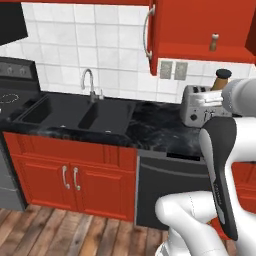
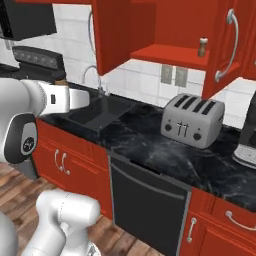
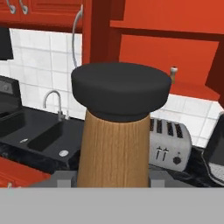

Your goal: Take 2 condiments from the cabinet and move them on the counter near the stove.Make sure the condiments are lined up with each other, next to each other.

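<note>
The end effector [image 3: 111, 181] is clenched around one brown wooden mill with a dark cap [image 3: 117, 127], carried upright in open air above the black marble-look surface [image 1: 155, 127]. One second mill with a pale grey top [image 2: 202, 47] stands on the red inner shelf [image 2: 170, 54] of the open glossy red cabinet [image 2: 112, 35], near its front edge. One silver toaster [image 2: 192, 120] stands below.

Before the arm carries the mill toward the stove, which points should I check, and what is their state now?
1. Dark-capped mill is in the tool, upright: ok.
2. Mill is out of the cabinet: ok.
3. Second mill stands upright on the cabinet shelf: ok.
4. Bare counter beside the stove for two mills: cannot tell, the sink takes most of that stretch.
5. Toaster stands away from the path toward the stove: ok.
</note>
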